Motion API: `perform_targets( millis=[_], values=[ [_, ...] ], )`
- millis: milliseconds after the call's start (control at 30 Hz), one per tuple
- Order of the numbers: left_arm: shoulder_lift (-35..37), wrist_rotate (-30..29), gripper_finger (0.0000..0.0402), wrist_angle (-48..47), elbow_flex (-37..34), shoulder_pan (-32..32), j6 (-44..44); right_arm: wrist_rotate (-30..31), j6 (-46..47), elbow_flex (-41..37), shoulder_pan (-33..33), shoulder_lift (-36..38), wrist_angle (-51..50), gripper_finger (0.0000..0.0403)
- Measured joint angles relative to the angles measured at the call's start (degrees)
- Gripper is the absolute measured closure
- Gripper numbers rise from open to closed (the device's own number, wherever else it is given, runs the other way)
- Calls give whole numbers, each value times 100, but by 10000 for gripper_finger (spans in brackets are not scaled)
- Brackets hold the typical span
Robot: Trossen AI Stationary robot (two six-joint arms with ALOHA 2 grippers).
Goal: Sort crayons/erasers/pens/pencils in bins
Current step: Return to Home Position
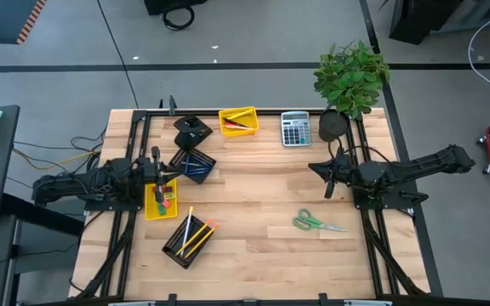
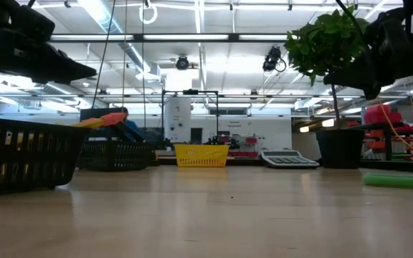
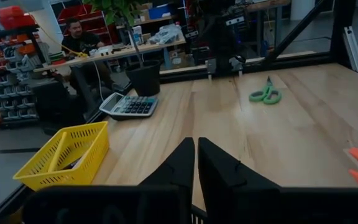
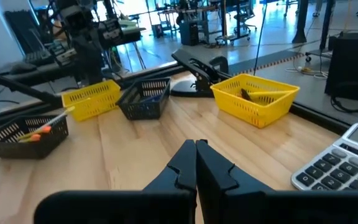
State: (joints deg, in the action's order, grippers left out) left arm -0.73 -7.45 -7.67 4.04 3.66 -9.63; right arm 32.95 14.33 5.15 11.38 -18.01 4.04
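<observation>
Four bins stand on the wooden table. A far yellow bin [image 1: 238,121] holds red and black pens. A black mesh bin [image 1: 192,164] holds blue pens. A yellow bin [image 1: 160,201] holds small coloured erasers. A near black mesh bin [image 1: 187,238] holds yellow and orange pencils. My left gripper [image 1: 170,175] hovers above the eraser bin and the blue pen bin, and its fingers show shut and empty in the left wrist view [image 3: 196,155]. My right gripper [image 1: 316,168] hovers over bare table at the right, shut and empty [image 4: 196,158].
Green-handled scissors [image 1: 317,223] lie on the table at the near right. A grey calculator [image 1: 295,129] and a potted plant [image 1: 351,75] stand at the far right. A black desk tool [image 1: 192,128] lies beside the far yellow bin. A person sits beyond the table [image 3: 79,37].
</observation>
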Motion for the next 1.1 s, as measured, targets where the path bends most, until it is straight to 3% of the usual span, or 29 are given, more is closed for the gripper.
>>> perform_targets(
  millis=[100, 300, 433, 667, 1100],
  values=[
    [0, 1, 372, -36, 5, 1, 0, -2, 2, 32, 0, 3, -174, 394],
    [0, 1, 362, -43, 7, 0, 0, -132, 8, 8, 0, -21, -1815, 394],
    [1, 1, 363, -47, 8, 0, 0, -255, 151, 12, 4, -53, -1836, 394],
    [2, 3, 373, -58, 8, 0, 0, -323, 1357, 12, 0, -76, -1839, 394],
    [4, 3, 362, -63, 8, 0, 0, -323, 1335, 12, 0, -78, -1841, 394]
  ],
)
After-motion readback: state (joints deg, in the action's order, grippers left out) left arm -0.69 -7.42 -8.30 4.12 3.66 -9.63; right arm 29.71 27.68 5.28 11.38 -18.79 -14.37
